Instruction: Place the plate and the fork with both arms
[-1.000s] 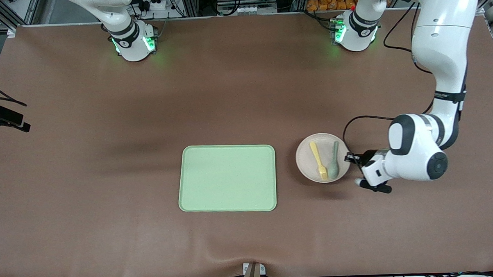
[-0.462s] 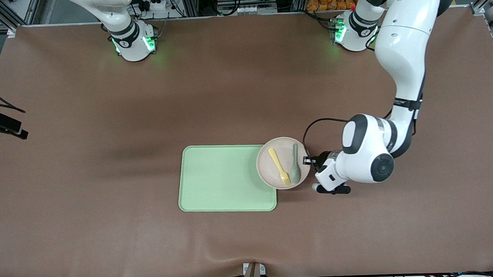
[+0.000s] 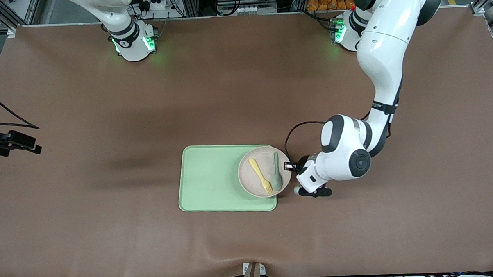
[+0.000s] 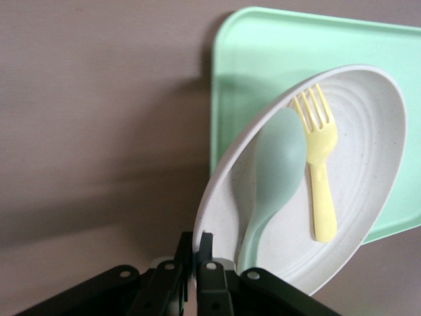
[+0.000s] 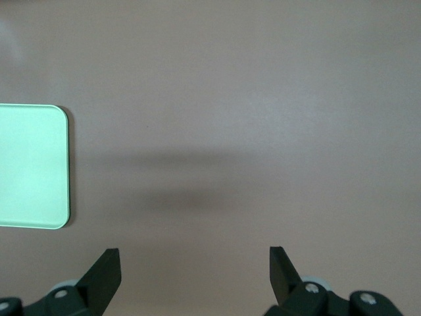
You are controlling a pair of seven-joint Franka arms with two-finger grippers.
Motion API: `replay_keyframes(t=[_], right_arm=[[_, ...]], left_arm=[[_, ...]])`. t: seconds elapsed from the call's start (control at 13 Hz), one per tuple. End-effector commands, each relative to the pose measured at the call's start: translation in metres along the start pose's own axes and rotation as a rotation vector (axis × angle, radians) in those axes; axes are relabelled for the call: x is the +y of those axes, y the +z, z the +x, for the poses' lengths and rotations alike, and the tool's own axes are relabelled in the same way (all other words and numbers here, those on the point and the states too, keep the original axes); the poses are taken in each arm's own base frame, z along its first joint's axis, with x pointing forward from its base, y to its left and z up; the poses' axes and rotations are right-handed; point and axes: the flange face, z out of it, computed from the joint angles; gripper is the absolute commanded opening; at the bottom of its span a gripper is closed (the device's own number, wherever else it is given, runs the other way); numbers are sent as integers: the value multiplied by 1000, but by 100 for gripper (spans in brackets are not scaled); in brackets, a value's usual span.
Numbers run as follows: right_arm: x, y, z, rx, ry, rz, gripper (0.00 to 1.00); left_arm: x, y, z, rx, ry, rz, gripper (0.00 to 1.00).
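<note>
My left gripper (image 3: 291,166) pinches the plate (image 3: 252,183) at its 3 o'clock rim, over the tray (image 3: 211,178); my right gripper (image 5: 194,270) comes lower, spread wide.

Brown table (image 3: 110,225), light-green tray (image 3: 211,180) lying on it

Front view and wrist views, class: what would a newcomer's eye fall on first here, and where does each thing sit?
First, the round pale beige-pink plate, pinched at its rim by the left gripper and overlapping the rectangular light-green tray at the end toward the left arm. On the plate lie the small pale yellow plastic fork and a pale grey-green spoon, side by side. The right gripper hangs open over bare brown table.
</note>
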Motion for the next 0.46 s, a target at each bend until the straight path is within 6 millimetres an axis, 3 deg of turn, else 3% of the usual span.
replay_keyframes(t=[0.0, 0.15, 0.38], right_arm=[[3, 11, 7, -14, 2, 0, 100], [17, 27, 9, -41, 27, 5, 100], [20, 33, 10, -53, 27, -4, 100]], left_arm=[[27, 10, 4, 48, 17, -34, 0], [36, 25, 5, 93, 2, -65, 0], [32, 36, 8, 111, -5, -64, 0]])
